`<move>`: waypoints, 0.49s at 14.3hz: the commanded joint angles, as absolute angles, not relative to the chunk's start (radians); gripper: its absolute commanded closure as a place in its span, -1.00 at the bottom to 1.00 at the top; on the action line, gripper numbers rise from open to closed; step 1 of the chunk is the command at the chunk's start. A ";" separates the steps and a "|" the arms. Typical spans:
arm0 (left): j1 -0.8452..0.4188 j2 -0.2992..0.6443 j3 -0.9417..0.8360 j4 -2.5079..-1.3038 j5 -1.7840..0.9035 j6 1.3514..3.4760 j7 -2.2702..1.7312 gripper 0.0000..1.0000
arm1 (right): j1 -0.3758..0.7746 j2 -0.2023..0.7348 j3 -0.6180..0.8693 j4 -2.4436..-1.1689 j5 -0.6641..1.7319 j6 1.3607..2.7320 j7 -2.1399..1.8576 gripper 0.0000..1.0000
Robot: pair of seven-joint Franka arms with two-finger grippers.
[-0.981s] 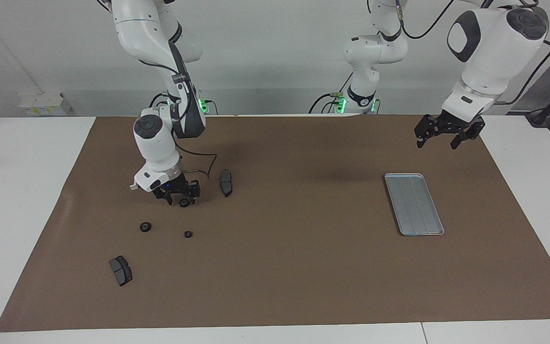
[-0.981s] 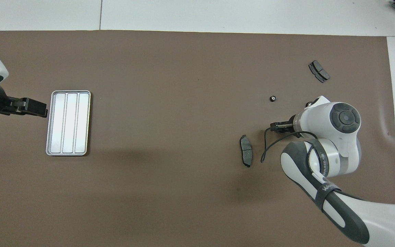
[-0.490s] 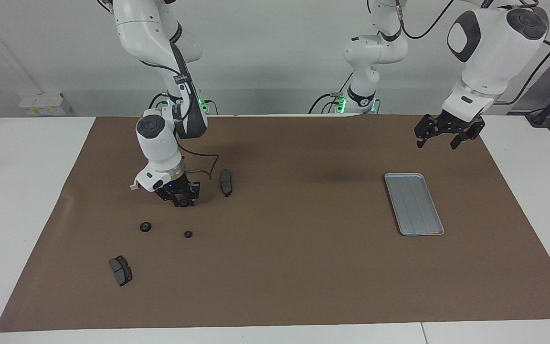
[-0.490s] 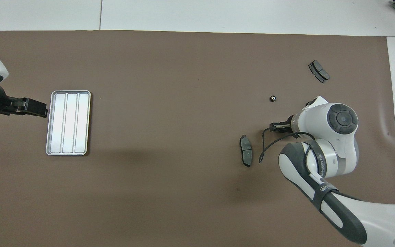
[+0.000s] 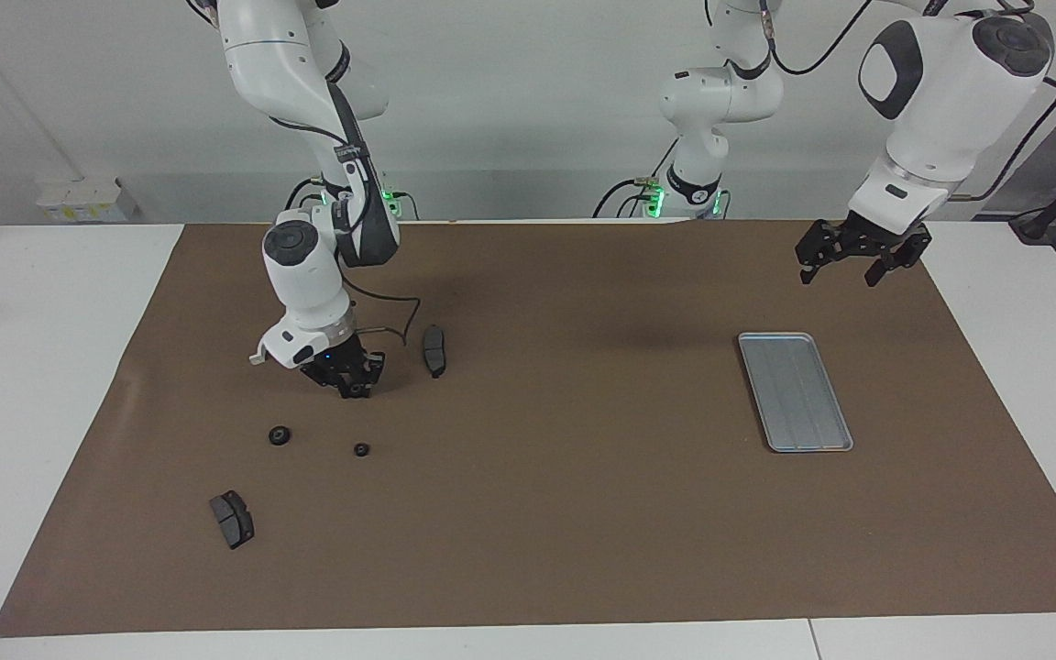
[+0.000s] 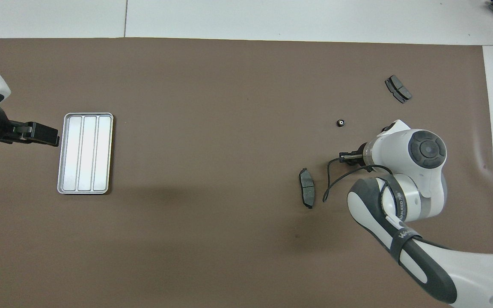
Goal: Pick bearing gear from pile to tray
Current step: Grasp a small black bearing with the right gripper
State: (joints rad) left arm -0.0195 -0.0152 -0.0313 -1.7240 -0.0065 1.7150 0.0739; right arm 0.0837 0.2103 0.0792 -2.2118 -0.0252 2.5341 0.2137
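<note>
Gears point(image 5: 361, 449) near curved pads point(image 5: 434, 350)

The right arm bends down steeply from its base, wrist tilted, its pincer point(image 5: 353, 386) low at the tabletop with the fingers drawn close together around something small and dark. The left arm waits, elbow high, forearm angled downward; its pincer point(image 5: 860, 259) hangs in the air well above the tabletop, its 2 fingers point(image 5: 885, 267) spread apart.
</note>
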 commanded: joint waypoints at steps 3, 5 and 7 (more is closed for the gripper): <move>-0.012 -0.038 -0.034 -1.749 0.008 1.727 0.083 -1.00 | 0.187 0.192 0.081 -2.157 -0.023 2.534 0.385 1.00; -0.014 -0.038 -0.035 -1.749 0.008 1.727 0.083 -1.00 | 0.241 0.212 0.081 -2.114 -0.023 2.534 0.467 1.00; -0.014 -0.038 -0.035 -1.749 0.008 1.727 0.083 -1.00 | 0.305 0.239 0.081 -2.059 -0.023 2.530 0.561 1.00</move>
